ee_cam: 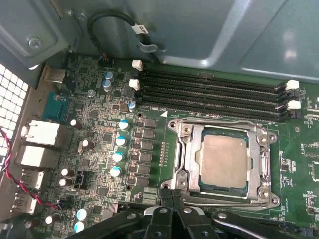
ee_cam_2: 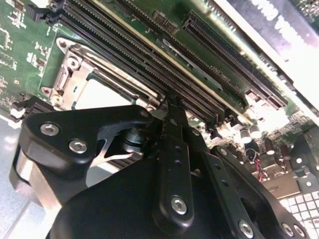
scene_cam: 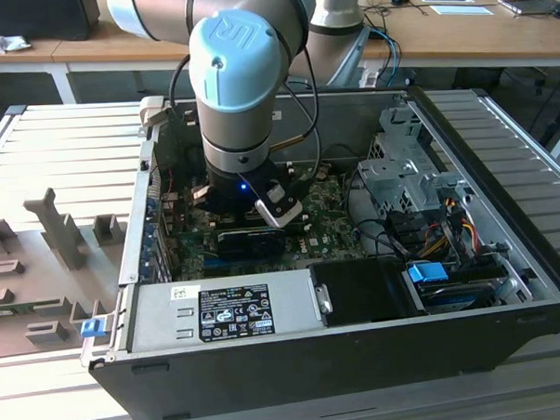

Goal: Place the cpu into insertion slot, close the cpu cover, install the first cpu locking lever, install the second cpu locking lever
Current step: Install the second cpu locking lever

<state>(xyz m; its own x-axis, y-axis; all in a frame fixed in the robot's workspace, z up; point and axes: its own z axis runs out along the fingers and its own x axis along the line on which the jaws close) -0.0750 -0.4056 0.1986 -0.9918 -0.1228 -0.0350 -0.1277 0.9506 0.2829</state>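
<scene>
cpu (ee_cam: 224, 160) seated in insertion slot (ee_cam: 185, 175) on the green board, cpu cover (ee_cam: 262, 155) down flat around it. Gripper (ee_cam: 172, 195) sits at the socket's 7 o'clock edge, fingers pinched together, holding nothing.

Dull metal cpu (ee_cam: 224, 161), shiny metal cpu cover (ee_cam: 225, 164), matt black gripper (ee_cam_2: 172, 107).

the grey slatted metal table (scene_cam: 63, 136) carries the open black computer case (scene_cam: 360, 351), which sits directly on it. toward the exterior view's left, grey fixture blocks (scene_cam: 63, 233) stand on the slats, with a small blue piece (scene_cam: 88, 324) beside the case.
</scene>
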